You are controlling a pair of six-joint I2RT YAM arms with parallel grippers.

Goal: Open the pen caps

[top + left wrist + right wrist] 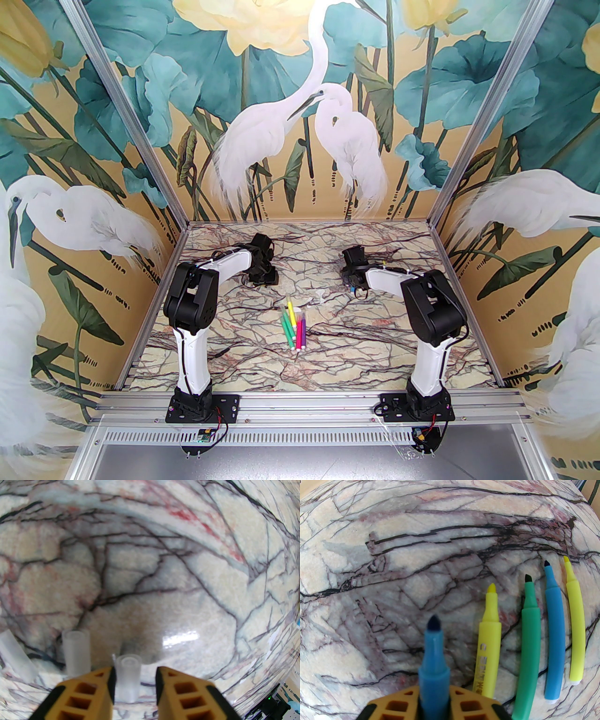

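Observation:
My right gripper (pixel 434 691) is shut on a blue pen (pixel 434 658) whose dark tip is bare. Beside it on the marble lie uncapped pens: a yellow one (pixel 488 644), a green one (pixel 528 648), a blue one (pixel 554 630) and a second yellow one (pixel 576 625). My left gripper (pixel 135 674) is open, low over the table, with a pale translucent pen cap (pixel 128 679) standing between its fingers, close to the left finger. A second cap (pixel 76 653) stands to its left and a third (pixel 14 654) lies further left. From above, the left gripper (pixel 262 277) and right gripper (pixel 354 281) sit toward the back.
A bunch of capped pens (pixel 294 328), green, yellow, pink and purple, lies in the middle of the marble table (pixel 243 356). A small pale translucent piece (pixel 319 295) rests just behind them. Painted walls close off the back and both sides.

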